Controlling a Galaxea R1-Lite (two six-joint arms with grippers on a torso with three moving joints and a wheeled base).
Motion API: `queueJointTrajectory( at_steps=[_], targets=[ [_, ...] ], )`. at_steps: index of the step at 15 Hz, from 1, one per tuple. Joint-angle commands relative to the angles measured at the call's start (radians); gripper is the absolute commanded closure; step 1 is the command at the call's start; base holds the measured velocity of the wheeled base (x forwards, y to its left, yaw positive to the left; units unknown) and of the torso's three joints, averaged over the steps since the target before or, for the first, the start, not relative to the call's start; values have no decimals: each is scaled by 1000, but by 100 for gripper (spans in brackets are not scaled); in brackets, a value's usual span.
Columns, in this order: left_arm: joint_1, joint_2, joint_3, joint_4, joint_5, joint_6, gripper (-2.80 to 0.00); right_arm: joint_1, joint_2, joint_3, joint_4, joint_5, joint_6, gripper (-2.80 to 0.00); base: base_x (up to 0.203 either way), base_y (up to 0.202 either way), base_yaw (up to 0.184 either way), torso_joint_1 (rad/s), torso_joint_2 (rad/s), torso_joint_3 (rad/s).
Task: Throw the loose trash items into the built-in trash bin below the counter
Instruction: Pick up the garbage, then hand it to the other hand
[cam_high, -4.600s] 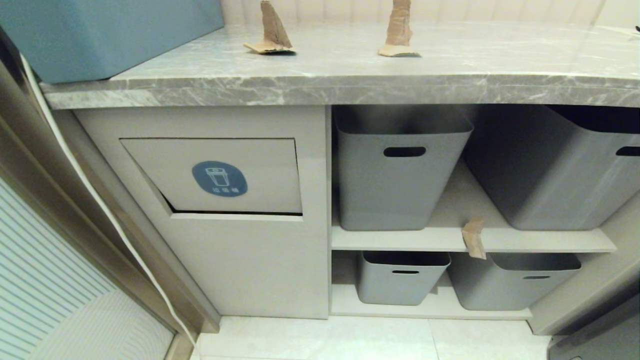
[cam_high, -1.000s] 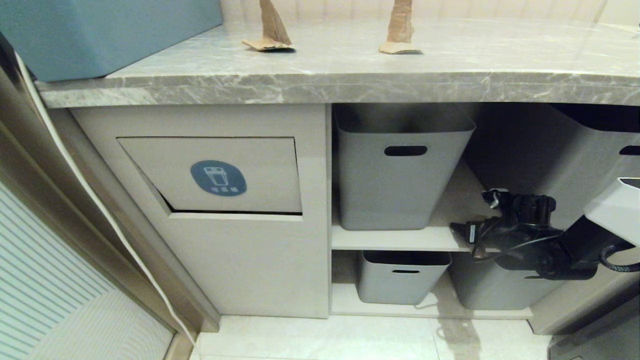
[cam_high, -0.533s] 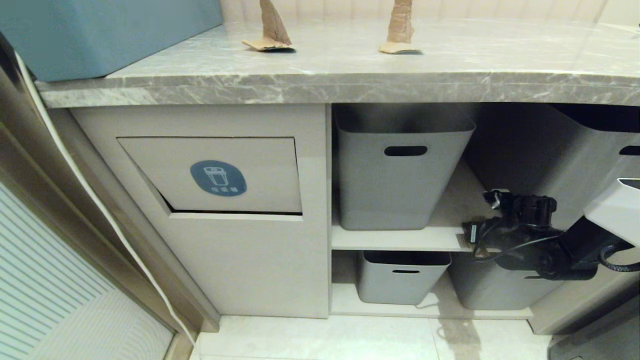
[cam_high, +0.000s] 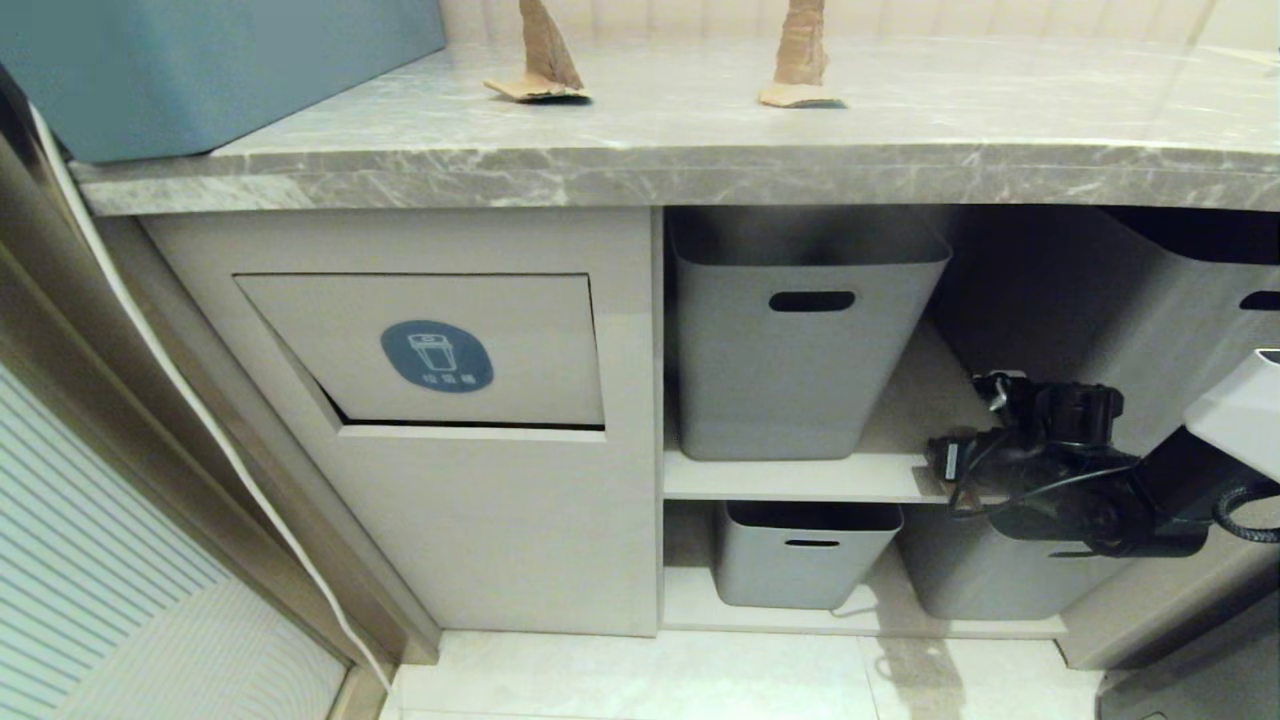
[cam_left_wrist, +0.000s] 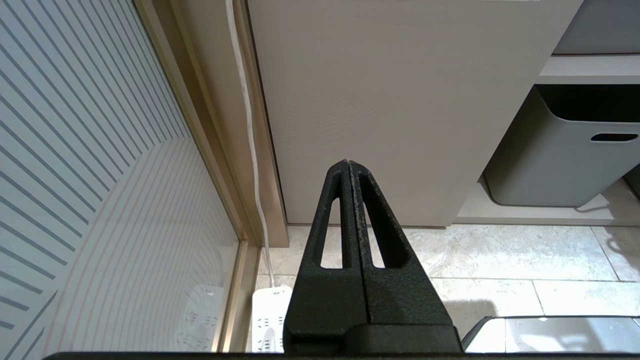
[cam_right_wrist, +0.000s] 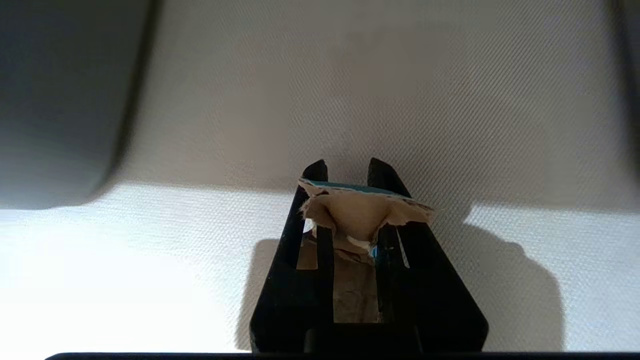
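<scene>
Two cardboard scraps (cam_high: 535, 60) (cam_high: 797, 60) stand on the counter (cam_high: 700, 160), tops cut off at upper frame edge; right gripper (cam_high: 940, 462) at lower right hides its load. Right wrist view: fingers (cam_right_wrist: 312, 175) pinch a third scrap (cam_right_wrist: 362, 210), lower part hidden. Left wrist view: left gripper (cam_left_wrist: 348, 162) fully closed, empty, frame centre.

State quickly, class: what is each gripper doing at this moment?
Left gripper: shut, holding nothing, parked low near the floor.
Right gripper: shut on a cardboard scrap at the shelf edge.
</scene>
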Motion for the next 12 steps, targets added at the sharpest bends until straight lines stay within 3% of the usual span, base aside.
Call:
queueJointTrajectory(
  at_steps=[1,3,7,12],
  targets=[
    [0,0,1,0,0,0,0,0,-66,30,-7,4,5,0,0,0,0,0,0,0],
    [0,0,0,1,0,0,0,1,-113,88,-10,23,24,0,0,0,0,0,0,0],
    [0,0,1,0,0,0,0,4,-224,302,-140,205,67,0,0,0,0,0,0,0],
    [0,0,0,0,0,0,0,3,-459,748,-401,639,89,0,0,0,0,0,0,0]
  ],
)
